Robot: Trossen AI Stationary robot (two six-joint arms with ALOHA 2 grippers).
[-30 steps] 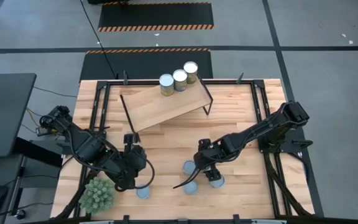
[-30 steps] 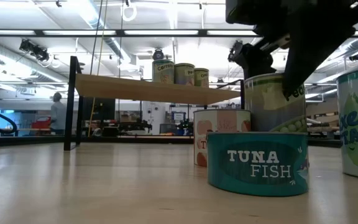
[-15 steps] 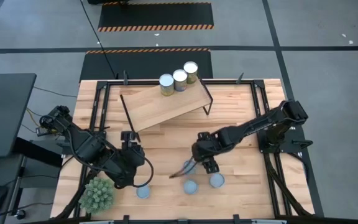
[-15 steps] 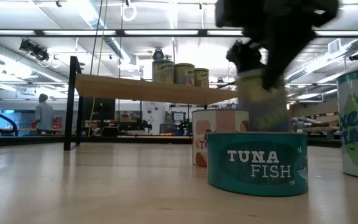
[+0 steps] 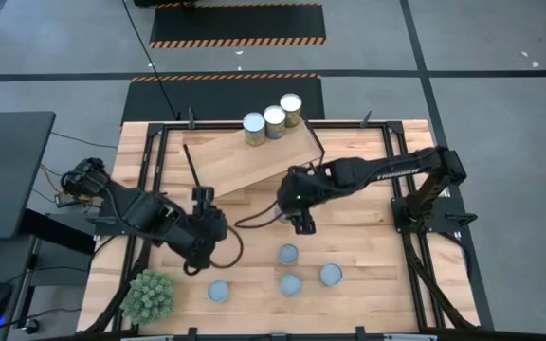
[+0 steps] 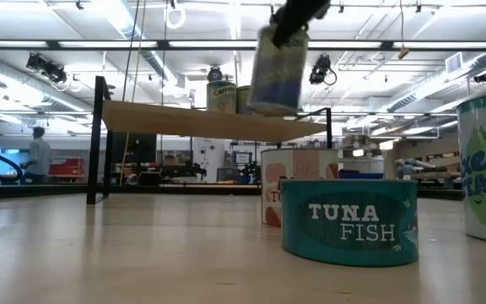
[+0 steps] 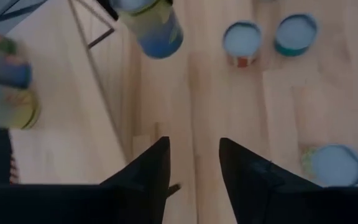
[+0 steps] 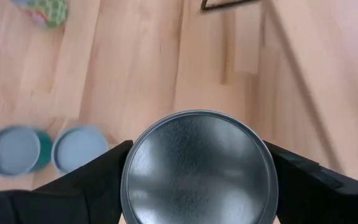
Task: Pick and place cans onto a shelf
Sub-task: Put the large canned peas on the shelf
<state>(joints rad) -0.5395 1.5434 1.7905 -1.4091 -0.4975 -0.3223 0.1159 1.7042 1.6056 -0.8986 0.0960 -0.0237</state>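
Up comes the right gripper (image 8: 197,180) from the table cluster, clamped on a can (image 8: 197,165), now beside the shelf (image 5: 254,161); three cans (image 5: 273,119) there already, four remain below; left gripper (image 7: 191,168) moves too, fingers apart.

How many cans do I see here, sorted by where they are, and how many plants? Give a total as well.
Cans on the shelf: 3
Cans on the table: 4
Can in the right claw: 1
Plant: 1
Total: 9
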